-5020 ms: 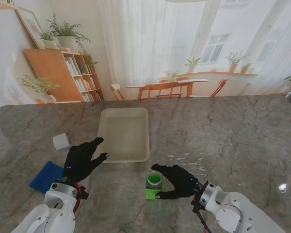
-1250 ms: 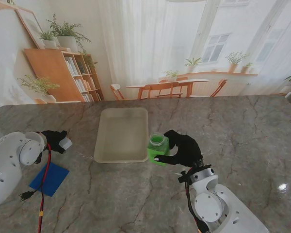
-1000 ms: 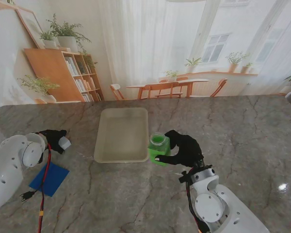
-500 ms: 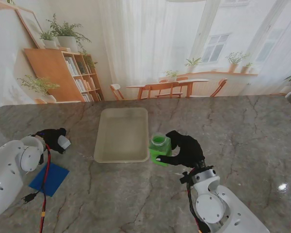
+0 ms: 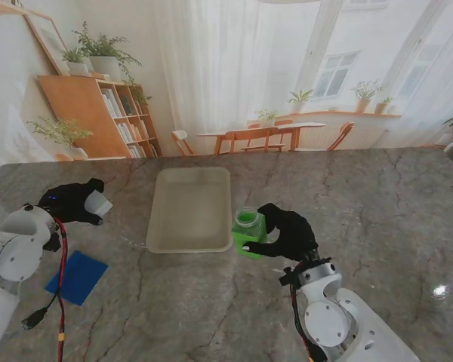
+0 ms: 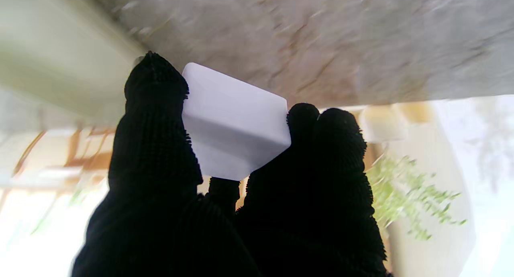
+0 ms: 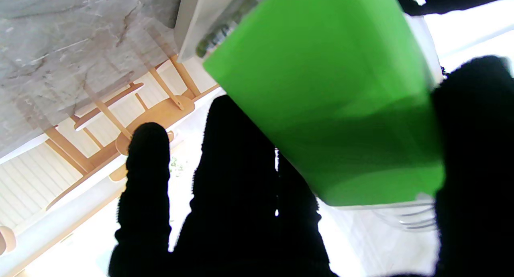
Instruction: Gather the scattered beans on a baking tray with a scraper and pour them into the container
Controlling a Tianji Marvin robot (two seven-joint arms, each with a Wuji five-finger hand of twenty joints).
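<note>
Nearest to me on the left, a blue cloth [image 5: 77,276] lies flat on the grey marble table [image 5: 362,219], beside the white left arm and its red cable. To the right of centre and a little farther from me, the right hand [image 5: 287,232], black-gloved, is clamped on a green container [image 5: 247,231] with a clear screw-threaded mouth; the thumb presses one side and the fingers [image 7: 237,180] wrap the other. The container is about upright, its open mouth facing up, and it is just beside the baking tray's right rim; the right wrist view shows the green wall [image 7: 333,108] filling the frame with the tray edge [image 7: 192,24] close by. The container's base is clear of the table. Farther out on the left, the left hand [image 5: 69,202] is closed on a white scraper [image 5: 98,204], well apart from the tray; in the left wrist view the white scraper [image 6: 233,122] is pinched between the thumb [image 6: 154,120] and the opposing fingers [image 6: 325,148], its flat edge toward the marble. The cream rectangular tray lies at centre, long side running away from me. Beans are too small to make out on it.
</note>
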